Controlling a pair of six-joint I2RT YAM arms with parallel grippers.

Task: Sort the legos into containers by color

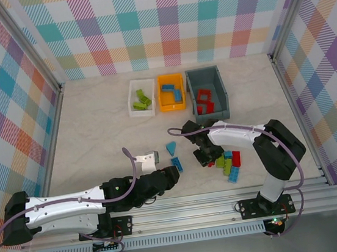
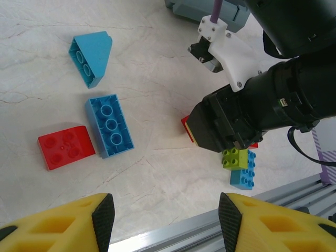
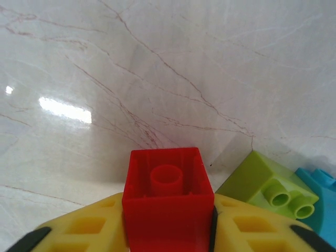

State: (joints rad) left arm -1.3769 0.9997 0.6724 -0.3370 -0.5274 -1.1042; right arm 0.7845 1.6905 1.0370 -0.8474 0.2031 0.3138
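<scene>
Pinching one red lego [image 3: 167,181], the right gripper [image 3: 168,223] sits near three bins [image 1: 169,75].

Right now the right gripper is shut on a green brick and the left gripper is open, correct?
Wrong colour. The right gripper is shut on a red brick, not green; the right wrist view shows it, with a green brick lying beside it. The left gripper is open.
</scene>
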